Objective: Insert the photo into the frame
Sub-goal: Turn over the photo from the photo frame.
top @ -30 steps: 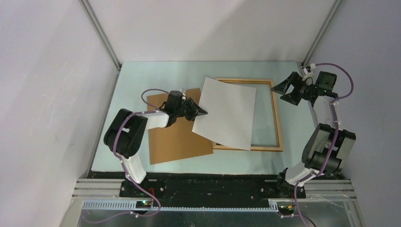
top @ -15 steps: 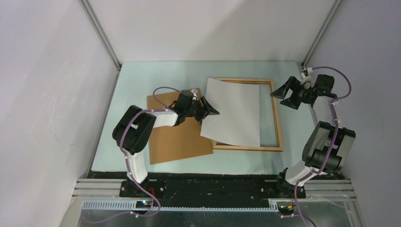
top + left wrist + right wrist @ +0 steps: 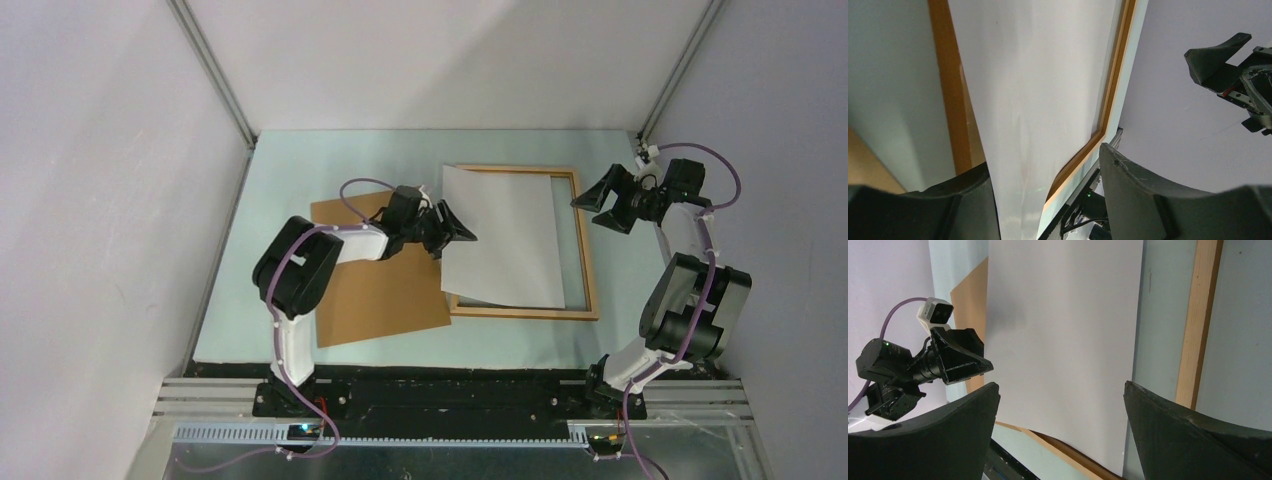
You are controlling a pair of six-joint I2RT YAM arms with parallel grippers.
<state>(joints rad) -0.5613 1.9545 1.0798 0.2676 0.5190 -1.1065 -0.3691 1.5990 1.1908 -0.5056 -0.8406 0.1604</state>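
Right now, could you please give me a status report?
Left gripper open at left edge of photo. Right gripper open, clear. Photo white side up, overlapping left rail of frame.

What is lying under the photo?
The frame lies under the photo; its right and near rails show. Most of its left rail and of the table inside are covered.

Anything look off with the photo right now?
Yes. The photo lies white side up and slightly skewed, its left edge riding over the left rail of the frame instead of sitting inside; the opening's right strip is bare.
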